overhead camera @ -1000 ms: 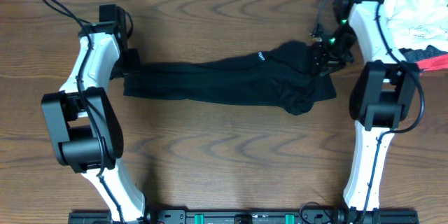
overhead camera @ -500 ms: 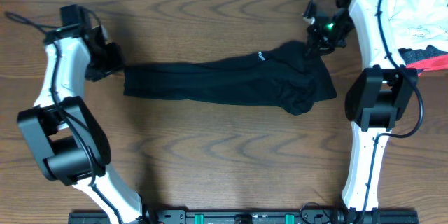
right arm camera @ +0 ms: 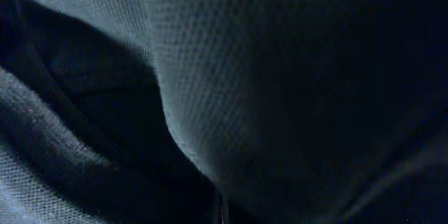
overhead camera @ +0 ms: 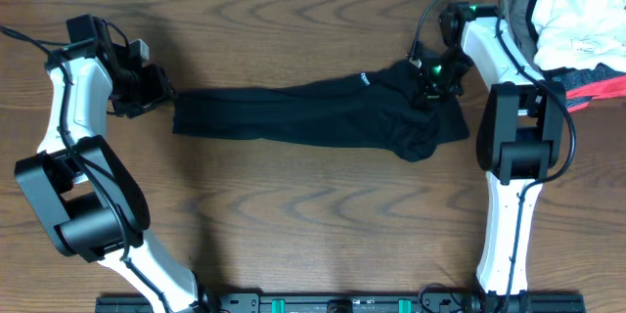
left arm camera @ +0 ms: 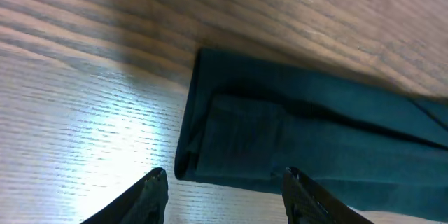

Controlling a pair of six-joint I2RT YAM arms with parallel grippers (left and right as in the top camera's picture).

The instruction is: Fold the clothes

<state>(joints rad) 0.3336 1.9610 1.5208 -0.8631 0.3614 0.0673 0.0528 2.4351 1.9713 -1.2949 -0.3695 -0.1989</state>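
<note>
Lying on the counter: a black garment (overhead camera: pixel 313 112), spread as a long, narrow band running left to right across the middle of the brown, wavy-grained wooden counter (overhead camera: pixel 293 225).
Garment, left end: flat and squared off with a straight edge. In the left wrist view the cloth (left arm camera: pixel 315 140) looks smooth and matte, with stacked layers showing as a soft rectangular step.
Garment, right end: thicker and rumpled, bunched into a rounded lump with deep creases. A small pale printed mark (overhead camera: pixel 362 79) sits near the upper edge.
Left arm: white shells and black joints (overhead camera: pixel 68 98), bent at the far left of the counter with a thin black cable looping off it.
Left jaws: standing well apart with nothing between them. The two dark fingertips (left arm camera: pixel 155 192) show at the bottom of the wrist view, just short of the garment's left end.
Right arm: the same white and black (overhead camera: pixel 494 44), reaching in from the right side.
Right jaws: down at the bunched right end. The wrist view is filled with dark fabric (right arm camera: pixel 210 77), a fine mesh knit falling in heavy folds, and they are closed, though I cannot tell what they grip.
Far right corner: a crumpled pile of white clothes (overhead camera: pixel 572 20) with a red piece (overhead camera: pixel 602 86) at its lower edge, lying apart from the black garment.
</note>
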